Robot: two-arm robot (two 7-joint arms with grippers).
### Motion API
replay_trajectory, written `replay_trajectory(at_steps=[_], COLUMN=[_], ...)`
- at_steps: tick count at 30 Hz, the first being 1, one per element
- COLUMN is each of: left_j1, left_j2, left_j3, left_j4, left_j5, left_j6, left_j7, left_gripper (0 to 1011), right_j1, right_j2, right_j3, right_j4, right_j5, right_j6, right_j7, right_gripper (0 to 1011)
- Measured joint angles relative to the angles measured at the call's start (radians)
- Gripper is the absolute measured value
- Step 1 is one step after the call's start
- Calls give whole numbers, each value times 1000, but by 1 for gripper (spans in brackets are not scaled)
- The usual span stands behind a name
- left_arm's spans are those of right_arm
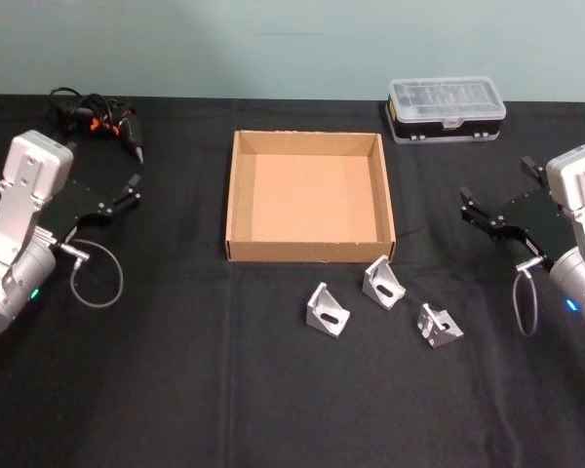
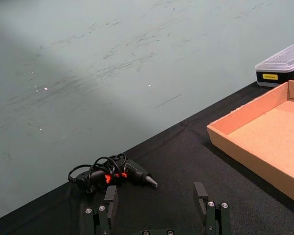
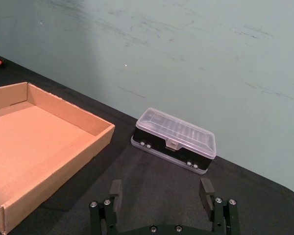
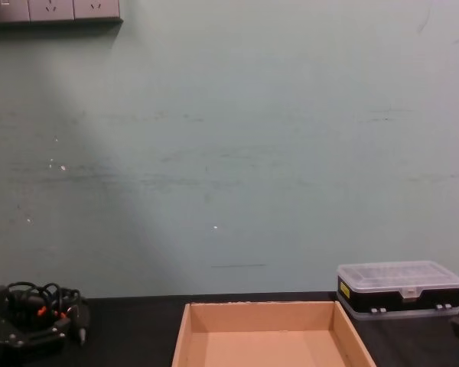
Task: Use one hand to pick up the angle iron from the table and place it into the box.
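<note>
Three silver angle irons lie on the black table [image 1: 175, 390] just in front of the box: one on the left [image 1: 328, 310], one in the middle [image 1: 383, 282], one on the right [image 1: 439, 324]. The tan cardboard box [image 1: 307, 252] sits mid-table with nothing in it; its walls also show in the wrist views [image 2: 245, 115] [image 3: 71, 115] and the chest view [image 4: 260, 306]. My left gripper [image 1: 132, 190] [image 2: 156, 196] hovers open at the left, well away from the irons. At the right, my right gripper [image 1: 473, 213] [image 3: 160, 188] is open too, holding nothing.
A clear-lidded plastic case [image 1: 447, 109] [image 3: 175, 139] [image 4: 398, 289] stands at the back right. A dark hand tool with a coiled cable [image 1: 97, 117] [image 2: 112, 174] [image 4: 38, 302] lies at the back left. A pale green wall rises behind the table.
</note>
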Motion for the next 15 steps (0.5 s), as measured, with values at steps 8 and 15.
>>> replay_trajectory(at_steps=[8,15], left_j1=[0,0], left_j2=[0,0], left_j3=[0,0], left_j4=[0,0], left_j5=[0,0], left_j6=[0,0], left_j7=[0,0], left_gripper=[1011,1011], right_j1=[0,0], right_j2=[0,0], right_j3=[0,0], right_j4=[0,0], right_j5=[0,0], right_j6=[0,0], right_j7=[0,0], right_gripper=[1000,1000])
